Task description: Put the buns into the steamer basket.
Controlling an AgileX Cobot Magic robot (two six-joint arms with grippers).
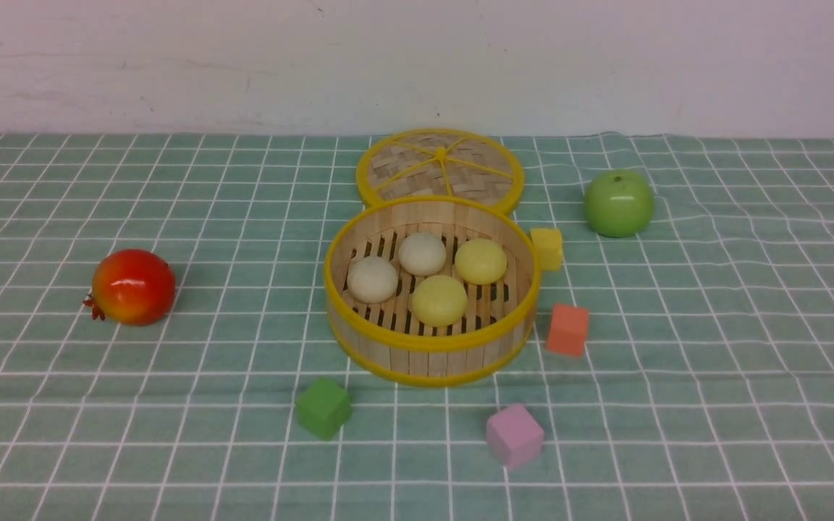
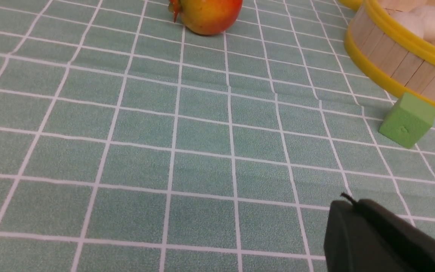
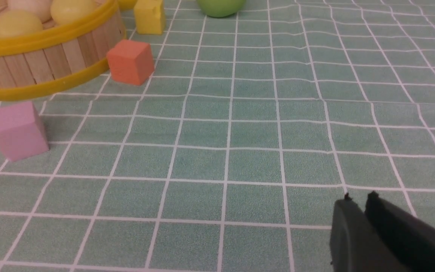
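The steamer basket (image 1: 431,340) stands at the middle of the checked cloth. Inside it lie two cream buns (image 1: 372,279) (image 1: 422,253) and two pale yellow buns (image 1: 481,260) (image 1: 439,299). Neither arm shows in the front view. In the left wrist view my left gripper (image 2: 355,204) is shut on nothing, low over bare cloth, well short of the basket (image 2: 391,56). In the right wrist view my right gripper (image 3: 359,200) has a narrow gap between its tips with nothing in it, over bare cloth away from the basket (image 3: 32,60).
The woven lid (image 1: 440,168) lies flat behind the basket. A green apple (image 1: 618,203) sits back right and a red pomegranate (image 1: 132,286) left. Yellow (image 1: 547,248), orange (image 1: 567,329), green (image 1: 323,408) and pink (image 1: 514,435) cubes ring the basket.
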